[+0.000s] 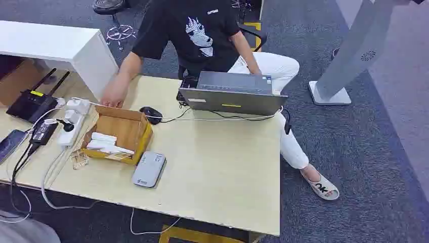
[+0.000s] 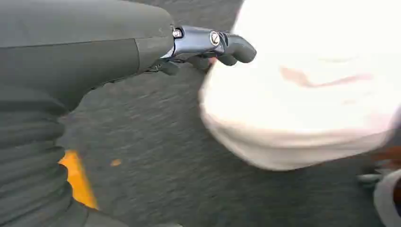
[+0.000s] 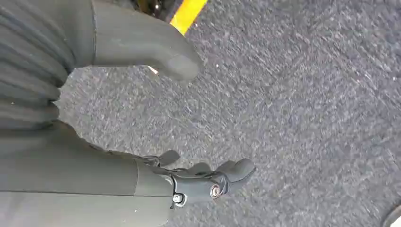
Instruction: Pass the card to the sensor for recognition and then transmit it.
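Fingers on both hands are hanging loose and apart, gripping nothing: the left hand point(image 2: 208, 47) is dangling over dark grey carpet beside a blurred white shape, and the right hand point(image 3: 198, 182) is hovering over the same carpet near a yellow floor stripe point(image 3: 188, 13). Neither hand is touching anything.

On the pale wooden surface point(image 1: 222, 167), white pieces point(image 1: 103, 142) are lying stacked inside an open brown cardboard box point(image 1: 121, 132) at the left, and a clear card is lying by its near left corner. Just to the near right of the box, a flat grey rounded sensor pad point(image 1: 148, 169) is resting. A person in a black shirt point(image 1: 195, 30) is sitting at the far side, reaching a hand point(image 1: 114, 96) toward the box's far edge, behind a grey laptop point(image 1: 232, 92).

Judging by its look, a card is probably thin, light, stiff and slick, lying flat, so lifting it by a long edge, pinched between thumb and fingers, is looking wisest. Details on its face are too small to tell.
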Motion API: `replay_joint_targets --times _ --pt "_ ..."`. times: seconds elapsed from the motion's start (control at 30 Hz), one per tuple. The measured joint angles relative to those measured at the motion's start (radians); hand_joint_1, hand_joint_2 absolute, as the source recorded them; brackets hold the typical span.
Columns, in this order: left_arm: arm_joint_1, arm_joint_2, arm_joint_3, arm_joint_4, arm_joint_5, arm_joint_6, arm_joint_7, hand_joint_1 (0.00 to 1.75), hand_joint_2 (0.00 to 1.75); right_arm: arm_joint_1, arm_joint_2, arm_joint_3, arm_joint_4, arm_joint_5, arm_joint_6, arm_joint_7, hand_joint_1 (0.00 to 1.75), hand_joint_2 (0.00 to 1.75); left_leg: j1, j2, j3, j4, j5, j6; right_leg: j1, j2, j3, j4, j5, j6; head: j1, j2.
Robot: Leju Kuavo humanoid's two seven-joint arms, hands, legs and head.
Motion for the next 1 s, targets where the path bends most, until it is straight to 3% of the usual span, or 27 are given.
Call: replay_joint_targets --times 0.33,0.67,0.83,1.0 --pt "0.059 -0.044 -0.06 -0.361 -0.028 0.032 -0.064 0.0 1.75 -0.001 0.003 -0.076 -0.011 0.101 -0.024 0.01 0.0 1.75 0.0 0.0 0.0 0.0 0.0 0.0 0.0 0.0 0.0 0.0 0.0 0.0 0.0 0.0" --pt "0.107 -0.062 -0.198 -0.713 -0.111 0.058 -0.116 0.0 1.75 -0.003 0.019 -0.146 -0.019 0.21 -0.04 0.024 0.0 1.75 0.0 0.0 0.001 0.0 0.0 0.0 0.0 0.0 0.0 0.0 0.0 0.0 0.0 0.0" --pt "0.142 -0.06 -0.272 -0.864 -0.143 0.068 -0.142 0.0 1.75 -0.005 0.029 -0.179 -0.023 0.27 -0.046 0.035 0.0 1.75 0.0 0.0 0.001 0.0 0.0 0.0 0.0 0.0 0.0 0.0 0.0 0.0 0.0 0.0" --pt "0.188 -0.021 -0.343 -1.002 -0.169 0.072 -0.162 0.0 1.75 -0.005 0.04 -0.221 -0.024 0.353 -0.048 0.053 0.0 1.75 0.0 0.0 0.001 0.0 0.0 0.0 0.0 0.0 0.0 0.0 0.0 0.0 0.0 0.0"
